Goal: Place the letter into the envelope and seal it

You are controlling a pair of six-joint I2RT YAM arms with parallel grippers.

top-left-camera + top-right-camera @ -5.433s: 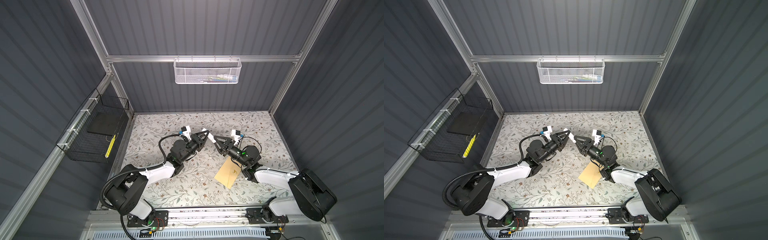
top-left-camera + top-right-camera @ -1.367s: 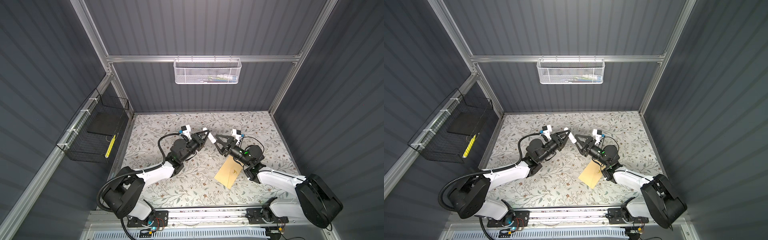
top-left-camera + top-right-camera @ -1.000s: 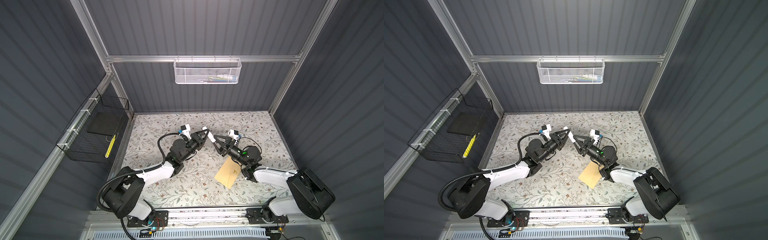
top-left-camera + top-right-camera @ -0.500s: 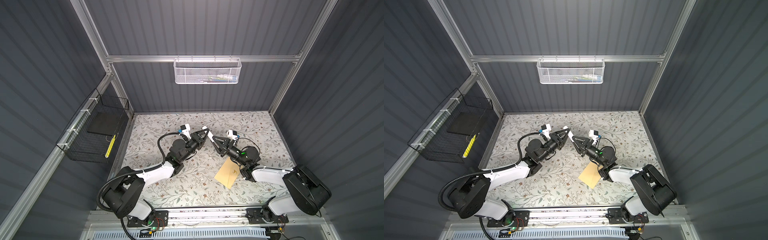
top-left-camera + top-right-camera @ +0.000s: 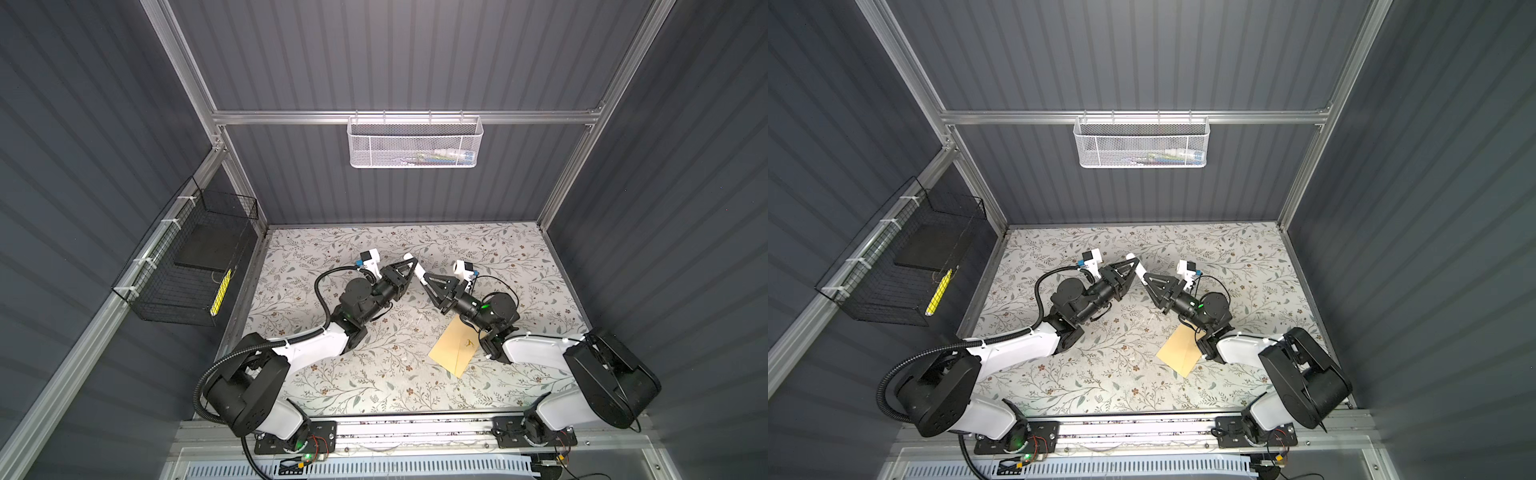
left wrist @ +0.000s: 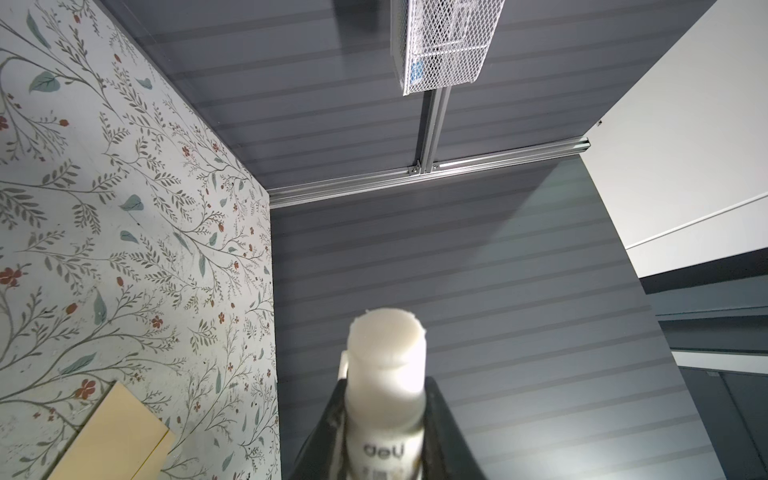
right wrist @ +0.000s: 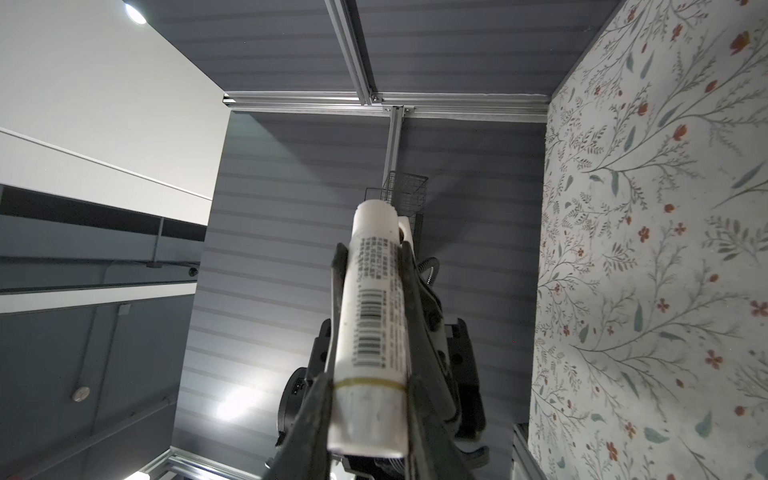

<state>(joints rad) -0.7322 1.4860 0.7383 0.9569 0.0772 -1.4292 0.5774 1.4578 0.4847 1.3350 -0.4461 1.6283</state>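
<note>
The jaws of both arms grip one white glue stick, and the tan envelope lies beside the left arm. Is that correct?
Not quite. The tan envelope lies beside the right arm, partly under it, as both top views show. The left gripper and right gripper do both grip one white glue stick.

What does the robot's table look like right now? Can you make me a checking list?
surface: floral mat, lying flat.
job's things: tan envelope lies flat, one corner hidden by the right arm; letter: nothing seen.
clutter: nothing seen.
grippers: left gripper shut on a white logo tube; right gripper shut on a white barcode stick; their tips are close together above the mat.
cables: black hose by the left arm's base; black cable loops at both wrists.
surroundings: white mesh basket on the back wall; black wire basket on the side wall.
</note>
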